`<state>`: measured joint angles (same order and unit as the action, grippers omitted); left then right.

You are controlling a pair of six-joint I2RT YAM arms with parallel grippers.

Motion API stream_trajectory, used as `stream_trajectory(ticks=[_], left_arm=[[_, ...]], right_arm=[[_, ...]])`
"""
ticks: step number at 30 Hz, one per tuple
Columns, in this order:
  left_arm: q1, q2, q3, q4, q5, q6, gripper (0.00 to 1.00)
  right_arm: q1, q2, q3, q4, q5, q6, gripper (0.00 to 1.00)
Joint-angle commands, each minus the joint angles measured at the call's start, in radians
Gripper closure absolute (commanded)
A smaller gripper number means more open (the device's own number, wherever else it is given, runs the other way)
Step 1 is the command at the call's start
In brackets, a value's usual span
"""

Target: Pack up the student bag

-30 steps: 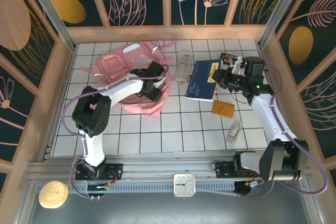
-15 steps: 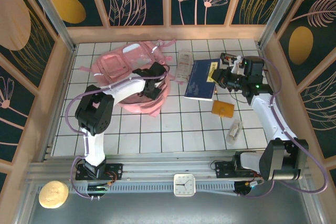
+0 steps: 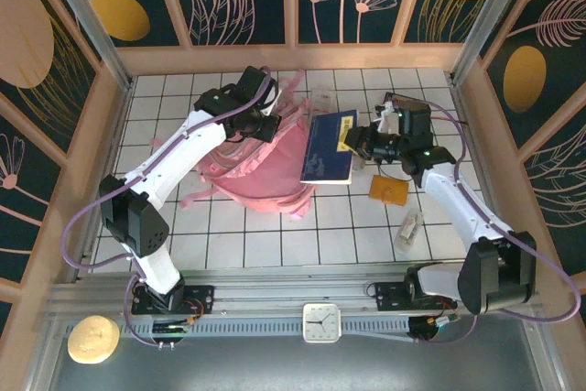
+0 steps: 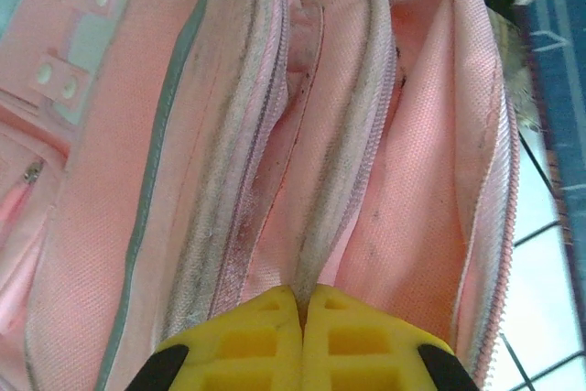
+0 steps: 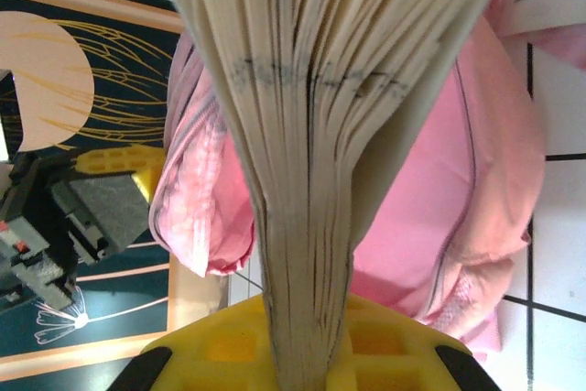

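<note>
Top external: the left tool (image 3: 265,125) has clamped shut and risen toward the far side, hauling the student bag (image 3: 265,171) up by its rim. The bag sits left of centre on the worktop (image 3: 247,244), dragged a bit right and nearer than a second ago. Left wrist: the tool is clenched on the zip edge (image 4: 316,217) and the compartment gapes. The right tool (image 3: 359,142), grasping the blue book (image 3: 330,146) by its pages, has swung left, so the book now overlaps the bag's right side. Judgement: mouth held open, book lined up, insertion likely next. The orange pouch (image 3: 388,190) waits on the right.
</note>
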<state>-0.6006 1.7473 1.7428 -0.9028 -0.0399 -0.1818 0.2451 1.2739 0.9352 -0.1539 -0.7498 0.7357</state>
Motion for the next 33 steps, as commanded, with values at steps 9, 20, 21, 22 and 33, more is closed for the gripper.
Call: stream_trajectory(ticks=[9,20,21,22,33], left_arm=[[0.007,-0.040,0.083,0.021,0.137,-0.082,1.00],[0.007,-0.004,0.090,0.030,0.189,-0.097,1.00],[0.008,-0.002,0.090,0.030,0.190,-0.097,1.00],[0.007,0.002,0.090,0.030,0.189,-0.099,1.00],[0.017,0.069,0.111,0.093,0.152,-0.118,1.00]], right_arm=[[0.252,0.364,0.025,0.407,0.176,0.431,1.00],[0.389,0.850,0.402,0.794,0.381,0.621,1.00],[0.395,0.880,0.423,0.816,0.408,0.617,1.00],[0.398,0.905,0.444,0.823,0.425,0.611,1.00],[0.335,0.691,0.378,0.343,0.319,0.408,0.11]])
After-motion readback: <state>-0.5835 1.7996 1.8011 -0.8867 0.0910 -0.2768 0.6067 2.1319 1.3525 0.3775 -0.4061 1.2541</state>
